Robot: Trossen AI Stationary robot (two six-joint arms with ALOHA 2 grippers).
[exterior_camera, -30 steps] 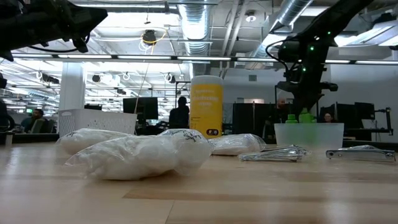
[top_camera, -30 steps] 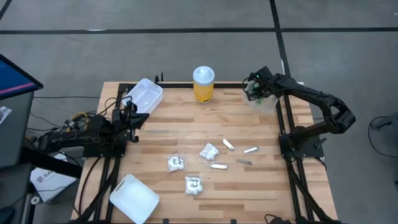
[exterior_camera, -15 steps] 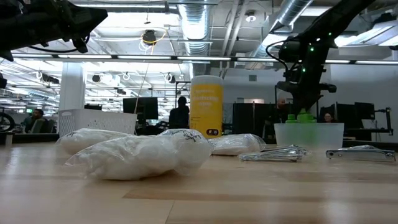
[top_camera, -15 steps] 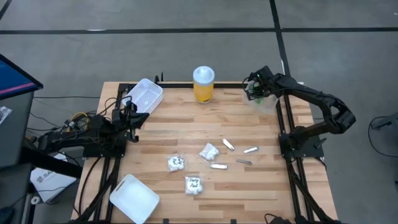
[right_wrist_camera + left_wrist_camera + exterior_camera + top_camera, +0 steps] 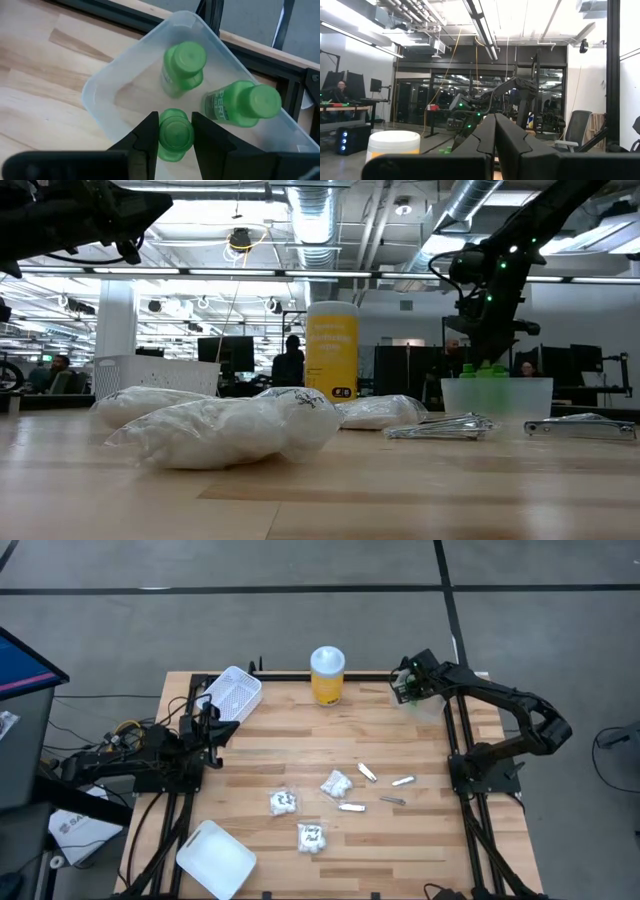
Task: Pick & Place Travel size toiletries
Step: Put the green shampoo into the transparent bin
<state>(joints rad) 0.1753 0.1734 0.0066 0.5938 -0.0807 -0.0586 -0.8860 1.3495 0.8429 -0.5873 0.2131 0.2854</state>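
right gripper (image 5: 176, 134) clasps third green bottle (image 5: 175, 135) inside clear tub (image 5: 100, 80); two bottles already in | left gripper (image 5: 494, 131) parked table-left, fingers together | left: four silver nail clippers; three white packets (image 5: 309, 805) mid-table

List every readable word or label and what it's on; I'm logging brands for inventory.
"PERT": on the side of one green bottle in the clear tub.
Dark print on the white packets: too small to read.
Label on the yellow jar: too blurred to read.
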